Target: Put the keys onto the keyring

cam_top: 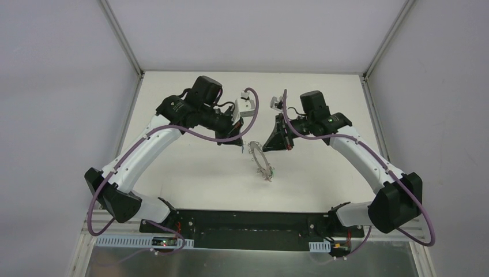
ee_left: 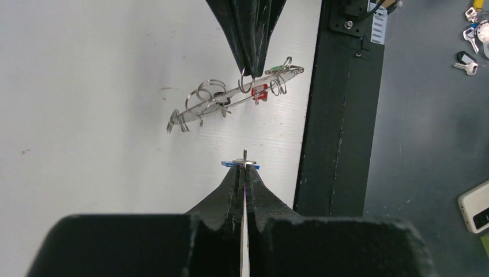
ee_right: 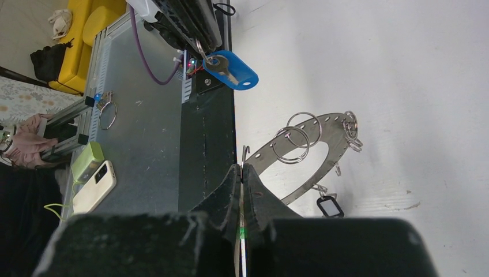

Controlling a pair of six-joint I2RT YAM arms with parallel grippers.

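The left arm and right arm bend inward toward mid-frame. The right gripper is clamped on the rim of the keyring, holding it tilted. The left gripper — pinched on a blue-tagged key — sits below the ring in its wrist view, apart, the ring slanting lower left to upper right.

A white tabletop fills the middle of the top view, boxed in by pale grey walls and aluminium corner posts. At the upper left of the right wrist view are a yellow seat and a patterned rug.
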